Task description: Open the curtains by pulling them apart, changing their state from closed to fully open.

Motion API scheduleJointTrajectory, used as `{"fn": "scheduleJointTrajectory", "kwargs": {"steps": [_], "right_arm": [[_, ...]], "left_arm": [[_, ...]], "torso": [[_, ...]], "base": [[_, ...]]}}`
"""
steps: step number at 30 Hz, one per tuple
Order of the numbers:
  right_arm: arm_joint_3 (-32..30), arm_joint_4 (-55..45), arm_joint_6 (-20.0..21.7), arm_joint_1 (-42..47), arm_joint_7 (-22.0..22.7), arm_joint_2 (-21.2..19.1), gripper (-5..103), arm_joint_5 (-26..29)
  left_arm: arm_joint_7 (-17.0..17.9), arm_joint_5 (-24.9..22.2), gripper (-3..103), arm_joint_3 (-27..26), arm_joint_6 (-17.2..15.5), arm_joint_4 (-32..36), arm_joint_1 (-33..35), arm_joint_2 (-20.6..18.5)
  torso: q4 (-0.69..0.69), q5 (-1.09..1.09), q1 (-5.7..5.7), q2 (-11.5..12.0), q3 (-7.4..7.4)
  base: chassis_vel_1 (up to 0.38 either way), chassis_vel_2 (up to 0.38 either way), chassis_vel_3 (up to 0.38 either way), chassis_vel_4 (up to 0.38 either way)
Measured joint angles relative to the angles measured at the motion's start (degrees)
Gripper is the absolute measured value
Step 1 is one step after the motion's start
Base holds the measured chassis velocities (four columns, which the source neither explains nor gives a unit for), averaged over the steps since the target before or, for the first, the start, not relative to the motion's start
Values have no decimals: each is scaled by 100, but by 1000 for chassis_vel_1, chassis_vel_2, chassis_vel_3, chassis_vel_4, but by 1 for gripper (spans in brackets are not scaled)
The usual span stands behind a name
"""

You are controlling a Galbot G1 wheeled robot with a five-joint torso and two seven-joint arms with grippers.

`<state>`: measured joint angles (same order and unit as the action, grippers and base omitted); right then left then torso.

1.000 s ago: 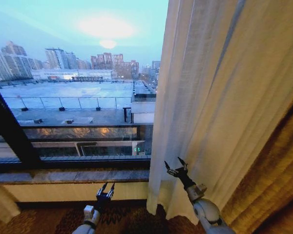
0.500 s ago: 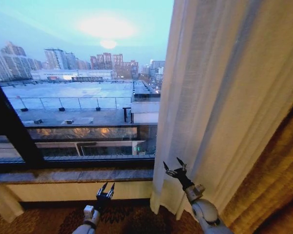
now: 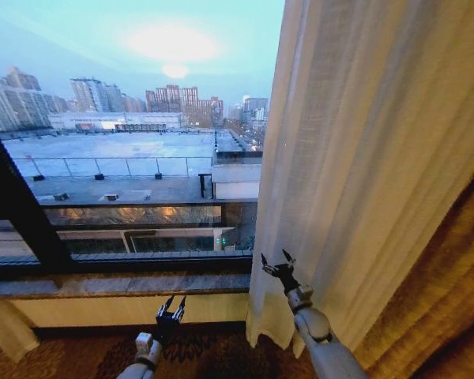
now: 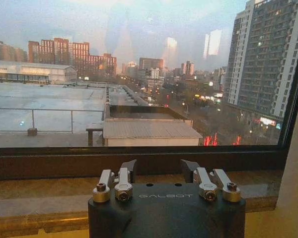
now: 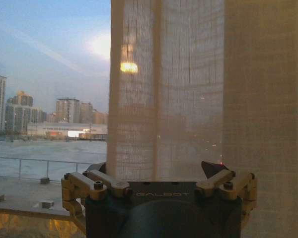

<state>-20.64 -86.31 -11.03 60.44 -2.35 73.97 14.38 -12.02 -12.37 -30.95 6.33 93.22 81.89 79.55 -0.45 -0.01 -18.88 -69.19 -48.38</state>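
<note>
A dusk city skyline fills the window (image 3: 126, 142) from nine to twelve o'clock, with a stone sill (image 3: 110, 284) beneath it and patterned carpet (image 3: 205, 355) at six. The right sheer curtain panel (image 3: 363, 158) hangs from one to four o'clock, gathered against the golden drape (image 3: 450, 300) at four; the left panel's hem (image 3: 4, 328) shows bunched at eight o'clock.

The right claw (image 3: 275, 264) stands at five o'clock with its fingers spread wide, holding nothing, just at the panel's inner edge; in the right wrist view (image 5: 159, 183) the fabric (image 5: 188, 99) hangs directly ahead. Over the last second that inner edge has slid toward three o'clock, baring more glass, and the claw has drifted slightly toward the window. The opening is wide, so the task looks close to done.

The left claw (image 3: 171, 302) waits low at six o'clock, fingers half open, facing the sill (image 4: 49, 188).
</note>
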Motion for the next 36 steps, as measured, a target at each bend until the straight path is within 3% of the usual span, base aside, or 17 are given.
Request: {"fn": "scheduleJointTrajectory", "kwargs": {"steps": [9,12,14,17,22,30,32,35,36], "right_arm": [[151,407,20,-270,9,38,102,-137],[144,422,20,-264,17,11,87,-179],[141,418,20,-255,24,1,87,-181],[125,365,17,-227,28,-31,71,-181],[116,308,17,-186,23,-44,59,-169],[117,281,-9,-140,-132,13,21,-149],[114,288,-16,-139,-148,20,21,-149],[87,345,-33,-140,-185,28,5,-138],[87,345,-33,-140,-185,28,5,-138]], "left_arm": [[0,0,50,1,0,0,0,0],[0,0,50,1,0,0,0,0],[1,0,50,1,0,0,0,0],[1,0,50,1,0,0,0,0],[1,0,50,1,0,0,0,0],[1,0,50,1,0,0,0,0],[1,0,50,1,0,0,0,0],[0,0,50,1,0,0,0,0],[0,0,50,1,0,0,0,0]], "torso": [[-1,1,-1,0,0],[-1,1,-1,0,1],[-1,1,0,0,1],[-1,1,-1,0,0],[-1,1,0,0,0],[-1,1,-1,0,0],[-1,1,-1,0,0],[-2,1,-1,0,1],[-2,1,-1,0,1]], "base": [[0,0,0,0],[0,0,0,0],[0,0,0,0],[0,0,0,0],[0,0,0,0],[0,0,0,0],[0,0,0,0],[0,0,0,0],[0,0,0,0]]}}
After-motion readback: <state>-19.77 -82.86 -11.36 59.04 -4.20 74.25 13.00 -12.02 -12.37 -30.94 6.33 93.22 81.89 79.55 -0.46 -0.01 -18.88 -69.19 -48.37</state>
